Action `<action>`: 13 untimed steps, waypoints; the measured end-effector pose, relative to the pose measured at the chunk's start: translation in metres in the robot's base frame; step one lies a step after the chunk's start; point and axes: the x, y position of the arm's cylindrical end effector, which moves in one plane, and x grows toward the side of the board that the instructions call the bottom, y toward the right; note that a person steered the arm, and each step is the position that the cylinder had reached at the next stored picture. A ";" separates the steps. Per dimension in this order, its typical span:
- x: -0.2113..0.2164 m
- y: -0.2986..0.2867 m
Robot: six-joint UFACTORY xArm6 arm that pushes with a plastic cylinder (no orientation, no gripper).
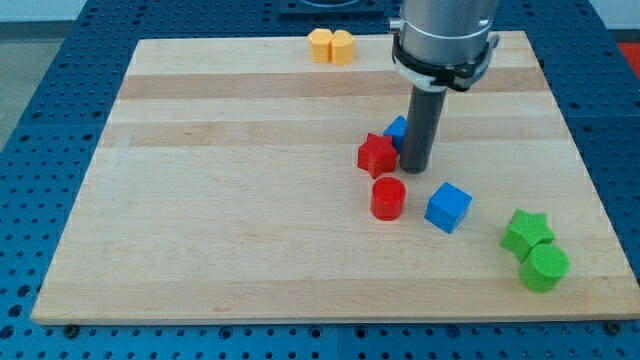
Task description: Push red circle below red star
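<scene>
The red circle (388,198) lies on the wooden board just below the red star (376,154), slightly to its right, with a small gap between them. My tip (415,169) rests on the board just right of the red star and above-right of the red circle. A blue block (397,129) sits partly hidden behind the rod, touching the star's upper right.
A blue cube (448,207) lies right of the red circle. A green star (527,231) and green circle (545,267) sit at the lower right. An orange block (320,45) and a yellow block (342,46) stand together at the top edge.
</scene>
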 end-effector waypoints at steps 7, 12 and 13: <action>0.048 -0.092; 0.097 0.008; 0.079 0.008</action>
